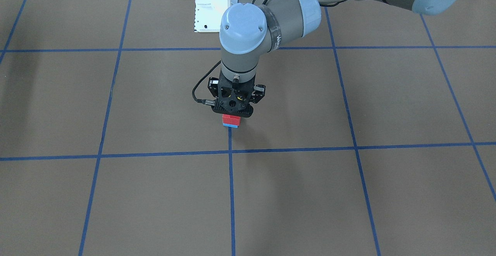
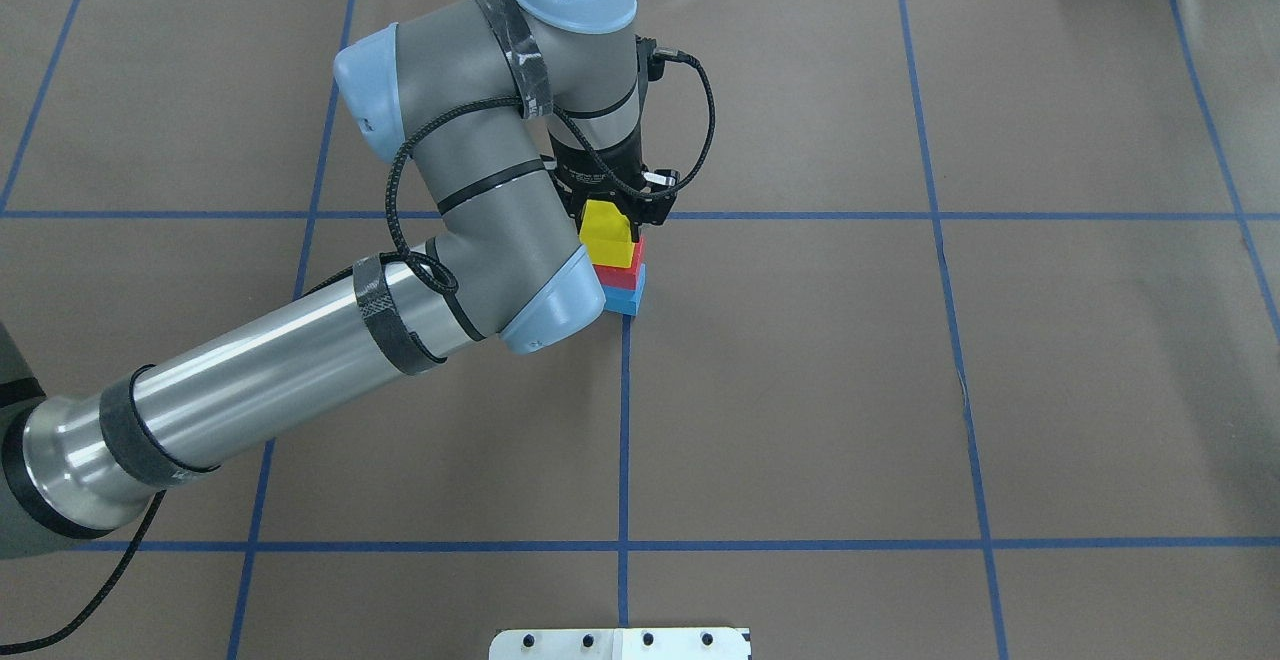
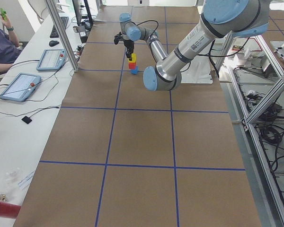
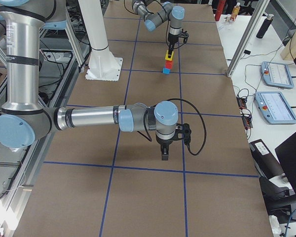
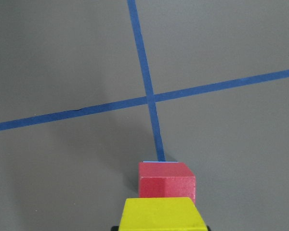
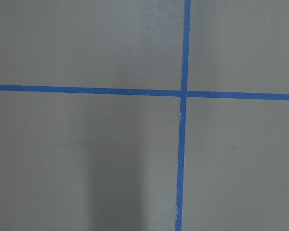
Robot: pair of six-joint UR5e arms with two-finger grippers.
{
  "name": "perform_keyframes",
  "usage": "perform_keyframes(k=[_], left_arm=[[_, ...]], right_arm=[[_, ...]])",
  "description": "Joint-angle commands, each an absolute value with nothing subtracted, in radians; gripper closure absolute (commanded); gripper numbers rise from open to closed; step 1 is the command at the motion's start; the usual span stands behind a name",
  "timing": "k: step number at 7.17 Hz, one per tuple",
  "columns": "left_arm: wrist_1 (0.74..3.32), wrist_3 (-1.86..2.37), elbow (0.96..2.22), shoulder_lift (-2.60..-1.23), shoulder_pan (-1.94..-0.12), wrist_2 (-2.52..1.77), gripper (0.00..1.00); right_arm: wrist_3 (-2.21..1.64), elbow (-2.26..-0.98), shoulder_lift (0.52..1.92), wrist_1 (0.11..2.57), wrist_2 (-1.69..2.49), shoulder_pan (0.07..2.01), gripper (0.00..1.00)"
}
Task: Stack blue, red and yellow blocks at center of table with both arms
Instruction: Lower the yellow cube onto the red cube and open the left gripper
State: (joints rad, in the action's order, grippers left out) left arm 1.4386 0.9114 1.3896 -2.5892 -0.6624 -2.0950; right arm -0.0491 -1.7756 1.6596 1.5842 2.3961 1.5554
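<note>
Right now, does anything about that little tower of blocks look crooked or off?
A little. The blue block seems to poke out to one side from under the red block, so they aren't flush. The yellow block, held by the left gripper, is still just above the red one. Nothing else stands out.

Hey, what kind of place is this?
Likely a robotics lab: a grey-and-blue robot arm over a brown table gridded with blue tape, and touchscreen teach pendants on a white side bench.
</note>
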Motion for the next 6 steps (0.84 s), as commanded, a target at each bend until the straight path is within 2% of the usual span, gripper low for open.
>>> perform_keyframes(k=[1,6], left_arm=[[1.443,0.919,1.364,-2.602,-0.658,-2.094,1.00],[1.471,0.922,1.341,-2.602,-0.646,-2.092,1.00]], right_arm=[[-0.049,-1.773,1.658,1.586,2.396,1.554,0.00],[-0.049,-1.775,1.655,1.589,2.396,1.554,0.00]])
